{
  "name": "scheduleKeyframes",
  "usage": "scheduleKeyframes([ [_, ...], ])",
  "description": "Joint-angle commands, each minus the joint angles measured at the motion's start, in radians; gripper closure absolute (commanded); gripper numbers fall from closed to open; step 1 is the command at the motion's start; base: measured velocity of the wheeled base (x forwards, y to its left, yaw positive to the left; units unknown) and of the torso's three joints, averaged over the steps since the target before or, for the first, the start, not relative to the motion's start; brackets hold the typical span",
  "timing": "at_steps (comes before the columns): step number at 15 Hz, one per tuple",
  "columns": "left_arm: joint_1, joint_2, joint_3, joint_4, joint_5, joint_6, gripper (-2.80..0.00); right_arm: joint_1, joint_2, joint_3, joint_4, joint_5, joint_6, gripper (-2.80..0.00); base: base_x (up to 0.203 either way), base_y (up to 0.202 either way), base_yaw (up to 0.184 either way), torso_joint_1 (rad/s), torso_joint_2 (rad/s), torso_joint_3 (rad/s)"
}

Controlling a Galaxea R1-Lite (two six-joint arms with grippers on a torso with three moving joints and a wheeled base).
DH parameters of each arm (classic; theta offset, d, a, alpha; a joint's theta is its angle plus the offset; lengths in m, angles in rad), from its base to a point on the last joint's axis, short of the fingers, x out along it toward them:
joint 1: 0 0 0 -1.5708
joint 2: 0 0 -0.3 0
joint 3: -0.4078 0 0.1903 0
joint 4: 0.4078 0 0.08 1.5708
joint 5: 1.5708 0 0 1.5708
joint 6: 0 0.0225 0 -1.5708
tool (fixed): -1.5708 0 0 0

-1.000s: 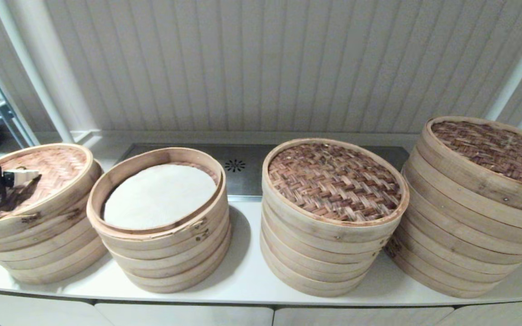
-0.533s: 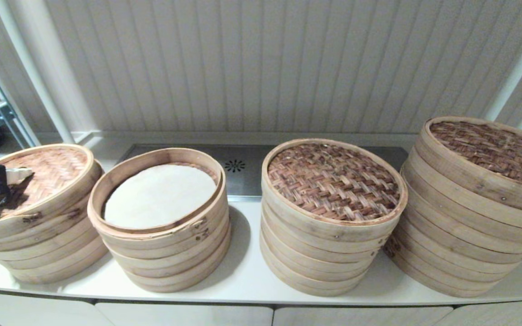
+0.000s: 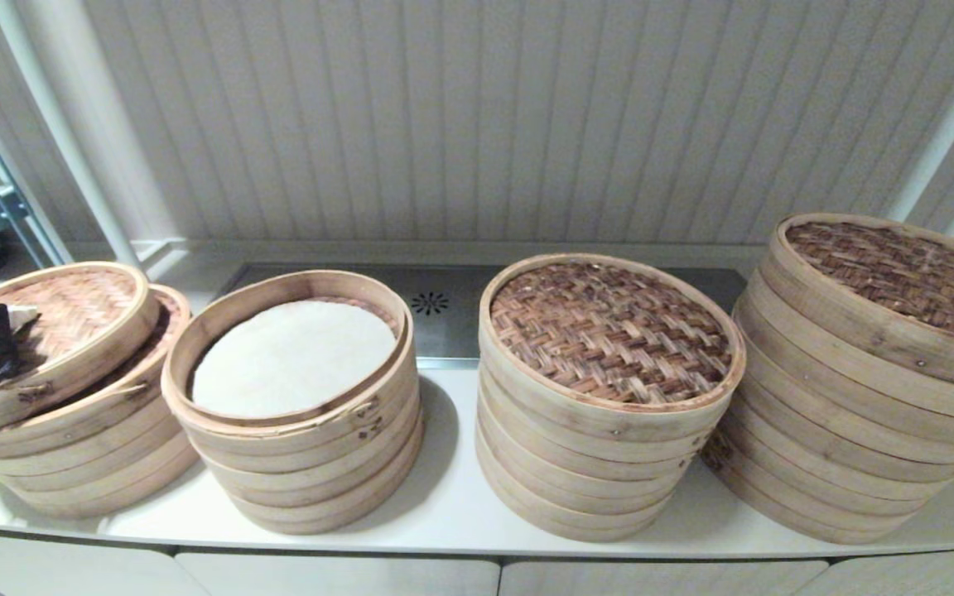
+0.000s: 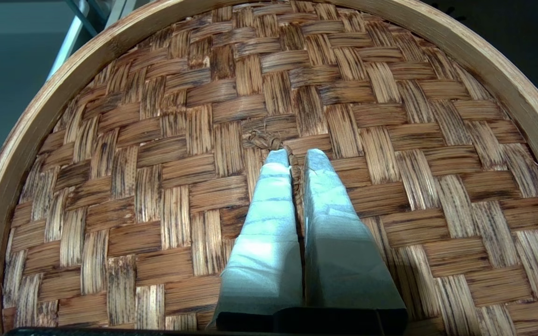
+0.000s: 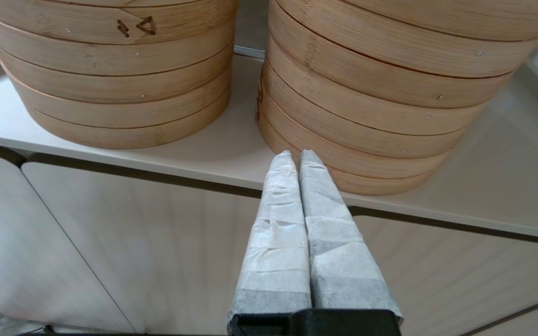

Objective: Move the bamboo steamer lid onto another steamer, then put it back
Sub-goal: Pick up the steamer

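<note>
Bamboo lid [image 4: 269,93] handle pinched between left fingers [image 4: 271,196].

White counter [image 3: 452,505], four bamboo steamer stacks [image 3: 605,463] side by side, inset metal drain panel [image 3: 444,319] behind

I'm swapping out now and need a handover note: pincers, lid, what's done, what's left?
Left pincer: shut on the woven lid's centre knot, lid shifted and tilted on the leftmost steamer stack.
Right pincer: shut, empty, parked low in front of the counter.
Done: lid gripped, not yet raised.
Left: set it on the open steamer alongside, then put it back.
</note>
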Motion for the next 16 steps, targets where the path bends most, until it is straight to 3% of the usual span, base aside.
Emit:
scheduleKeyframes([
  [1,0.001,0.007,0.000,0.001,-0.004,0.000,0.00,0.000,-0.002,0.000,0.001,0.001,-0.001,0.00,0.000,0.000,0.000,0.000,0.00,0.000],
  [7,0.000,-0.027,-0.004,0.001,-0.011,-0.011,0.00,0.000,-0.002,0.000,0.001,0.001,-0.001,0.00,0.000,0.000,0.000,0.000,0.00,0.000],
  [16,-0.005,-0.071,-0.021,-0.001,-0.011,-0.079,0.00,0.000,-0.002,0.000,0.002,0.001,-0.001,0.00,0.000,0.000,0.000,0.000,0.00,0.000],
])
